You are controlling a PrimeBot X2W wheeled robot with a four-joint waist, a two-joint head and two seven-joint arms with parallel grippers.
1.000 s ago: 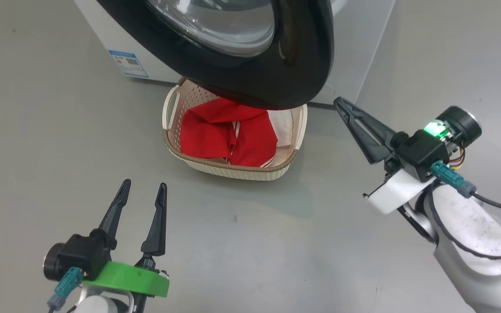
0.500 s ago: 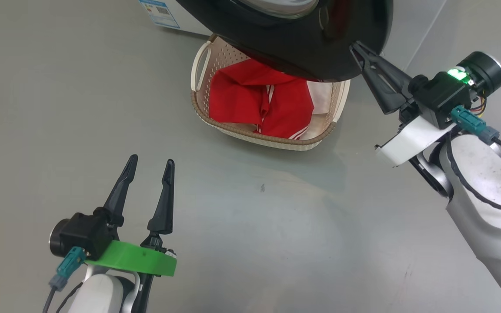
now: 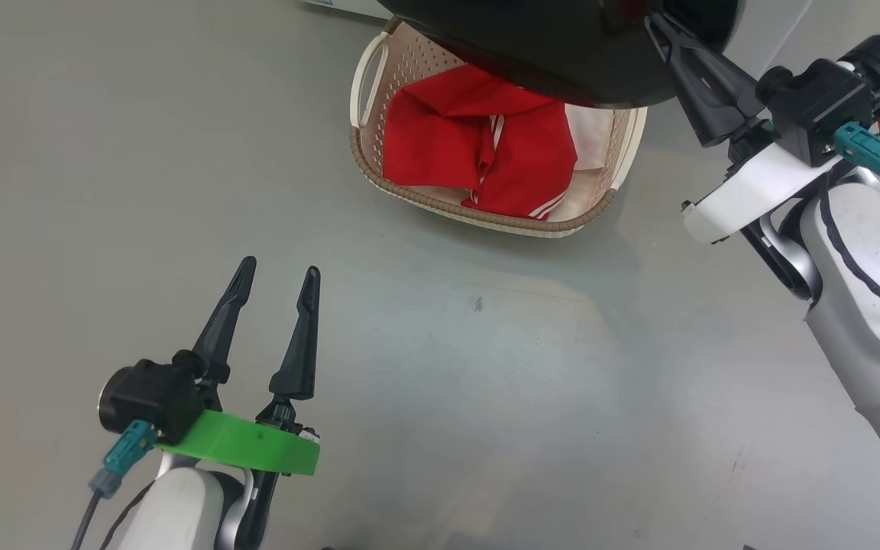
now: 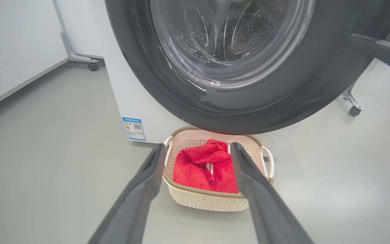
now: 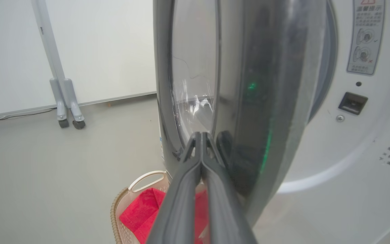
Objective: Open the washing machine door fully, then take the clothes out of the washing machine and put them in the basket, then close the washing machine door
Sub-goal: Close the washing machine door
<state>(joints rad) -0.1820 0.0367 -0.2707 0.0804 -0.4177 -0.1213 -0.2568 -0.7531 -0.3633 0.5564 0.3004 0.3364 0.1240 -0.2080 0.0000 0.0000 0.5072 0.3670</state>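
Note:
The washing machine door hangs ajar above the basket; its black rim rings the clear glass bowl. Red clothes with white stripes and a white cloth lie in the cream basket. My right gripper is shut and empty, its tips against the door's outer face near the free edge. My left gripper hovers open and empty over the floor, pointing toward the basket. Behind the door stands the white washing machine with its blue label.
The basket sits on the grey floor directly under the door, against the machine's front. A latch slot shows on the machine's front panel. Wheeled stand legs stand by the white wall, and a caster sits to the machine's right.
The head camera has shifted, sliding the scene up and to the right. My right gripper has moved across to the door's rim and now touches it. The left gripper stays open.

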